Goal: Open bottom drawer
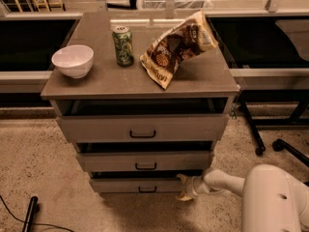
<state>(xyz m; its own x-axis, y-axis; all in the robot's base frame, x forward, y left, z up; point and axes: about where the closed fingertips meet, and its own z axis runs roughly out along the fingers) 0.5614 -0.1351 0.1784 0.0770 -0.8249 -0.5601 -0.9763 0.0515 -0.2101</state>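
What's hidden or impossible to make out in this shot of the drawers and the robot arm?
Camera view:
- bottom drawer inside: hidden under the middle drawer above.
- gripper, at the bottom drawer's right end: whether it touches the front is unclear.
- can label: too small to read.
- robot arm: cut off by the lower right edge.

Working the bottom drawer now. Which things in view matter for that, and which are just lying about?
For the job: bottom drawer; gripper, low at that drawer's right end.

Just lying about: white bowl, green can, chip bag, all on the cabinet top; top drawer; middle drawer.
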